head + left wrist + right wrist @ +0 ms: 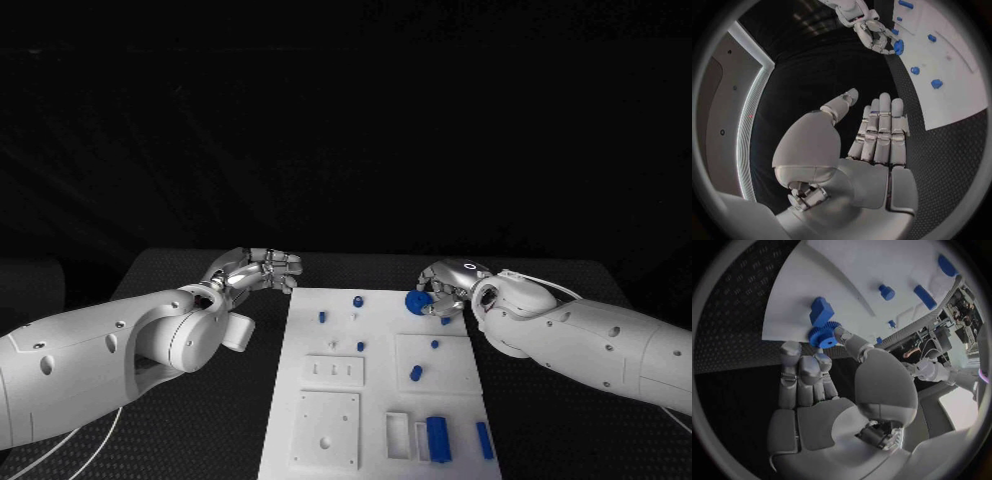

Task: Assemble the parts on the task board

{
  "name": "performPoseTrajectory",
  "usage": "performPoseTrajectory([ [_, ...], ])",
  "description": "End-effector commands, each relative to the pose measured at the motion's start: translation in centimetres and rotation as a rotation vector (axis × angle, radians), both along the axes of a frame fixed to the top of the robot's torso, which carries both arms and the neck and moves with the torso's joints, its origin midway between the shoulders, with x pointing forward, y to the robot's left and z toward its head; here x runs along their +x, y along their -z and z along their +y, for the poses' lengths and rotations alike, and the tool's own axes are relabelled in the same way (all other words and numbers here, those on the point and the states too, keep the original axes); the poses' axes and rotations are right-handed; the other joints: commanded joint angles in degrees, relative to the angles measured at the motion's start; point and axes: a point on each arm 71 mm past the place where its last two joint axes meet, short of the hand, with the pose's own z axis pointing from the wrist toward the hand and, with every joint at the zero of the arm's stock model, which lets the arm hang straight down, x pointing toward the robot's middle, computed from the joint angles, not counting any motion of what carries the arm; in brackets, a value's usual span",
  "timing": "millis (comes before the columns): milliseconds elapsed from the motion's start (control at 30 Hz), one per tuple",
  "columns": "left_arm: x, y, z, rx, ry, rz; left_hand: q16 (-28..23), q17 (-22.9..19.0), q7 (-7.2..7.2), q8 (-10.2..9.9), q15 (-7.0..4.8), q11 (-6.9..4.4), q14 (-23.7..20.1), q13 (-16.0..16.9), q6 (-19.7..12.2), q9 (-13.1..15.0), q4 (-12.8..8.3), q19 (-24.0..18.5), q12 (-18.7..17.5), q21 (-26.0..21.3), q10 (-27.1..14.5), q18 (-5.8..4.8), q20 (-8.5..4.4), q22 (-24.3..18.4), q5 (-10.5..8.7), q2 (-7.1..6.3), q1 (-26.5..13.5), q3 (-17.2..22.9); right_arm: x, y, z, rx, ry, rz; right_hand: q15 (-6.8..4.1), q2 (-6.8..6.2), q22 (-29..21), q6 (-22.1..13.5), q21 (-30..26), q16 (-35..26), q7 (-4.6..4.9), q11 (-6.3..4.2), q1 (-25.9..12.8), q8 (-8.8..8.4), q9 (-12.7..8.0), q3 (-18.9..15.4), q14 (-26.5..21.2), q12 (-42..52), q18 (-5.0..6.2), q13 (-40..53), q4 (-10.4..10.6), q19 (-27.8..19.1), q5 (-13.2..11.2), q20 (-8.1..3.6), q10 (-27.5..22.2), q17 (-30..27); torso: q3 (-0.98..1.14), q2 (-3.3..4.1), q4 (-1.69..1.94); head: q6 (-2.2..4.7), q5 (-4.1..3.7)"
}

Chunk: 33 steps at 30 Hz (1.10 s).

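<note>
1. I am about to close my right hand on a small blue gear. It is between my thumb and fingertips, up at the far end of the white task board, near its right side.

2. In the right wrist view, a blue post is standing on the board just beside the gear. I think the gear is meant to go on it. I cannot tell yet if they are touching.

3. To do this well, I am thinking I should keep the gear flat and line its middle hole up with the post. Then I should go down slowly. If it tilts, it could jam or slip out.

4. I should make my pinch soft but firm, and only let go once the gear is sitting all the way down.

5. Other blue parts are lying on the board closer to me. They are well apart from my hand.

6. My left hand is holding nothing. In the left wrist view its fingers are straight and side by side. It is waiting over the black table, just beside the board's left edge.
</note>
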Motion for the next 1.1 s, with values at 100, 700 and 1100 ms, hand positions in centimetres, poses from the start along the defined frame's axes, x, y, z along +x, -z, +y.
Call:
performPoseTrajectory([
  [100,-0.1,-0.1,-0.2,-0.007,0.019,-0.011,-0.35,0.11,0.10,-0.27,0.22,-0.03,0.01,-0.02,-0.17,0.05,0.03,-0.22,-0.14,0.16,0.07,0.60,0.03,1.16,-0.09,0.08,-0.42,0.33,0.0,0.3,0.2,-0.017,-0.019,0.020,-0.07,0.79,1.39,1.43,0.72,0.00,0.46,0.42,-0.13,0.30,0.16,0.91,-0.24,0.43,2.37,0.11,0.14,-0.19,-0.82,-0.34,-0.80,0.23,-0.12,-0.08,-0.05,-0.15,0.12],
  [700,-0.2,-0.2,-0.3,-0.008,0.020,-0.010,-0.39,0.16,0.10,-0.28,0.23,-0.03,0.02,-0.02,-0.17,0.06,0.05,-0.24,-0.17,0.19,0.06,0.60,0.04,1.16,-0.08,0.11,-0.46,0.34,0.0,1.1,0.5,-0.053,-0.017,0.062,-0.47,1.52,1.33,2.52,1.84,-0.25,-0.01,-0.01,-0.99,0.80,0.42,2.21,-0.10,0.49,2.37,0.15,1.29,-0.62,-1.81,-0.21,-0.53,0.78,-0.24,-0.17,-0.07,-0.52,0.26],
  [1100,-0.2,-0.2,-0.3,-0.007,0.020,-0.008,-0.42,0.19,0.11,-0.29,0.23,-0.02,0.02,-0.02,-0.18,0.06,0.03,-0.26,-0.19,0.21,0.05,0.61,0.04,1.16,-0.07,0.09,-0.44,0.35,0.0,1.6,0.4,-0.108,-0.009,0.088,-0.63,1.69,1.27,3.09,2.33,-0.38,-0.21,-0.20,-1.69,1.08,0.58,1.99,-0.03,0.45,2.37,0.14,1.70,-0.88,-1.70,-0.22,-0.46,1.06,-0.27,-0.20,-0.12,-0.67,0.38],
])
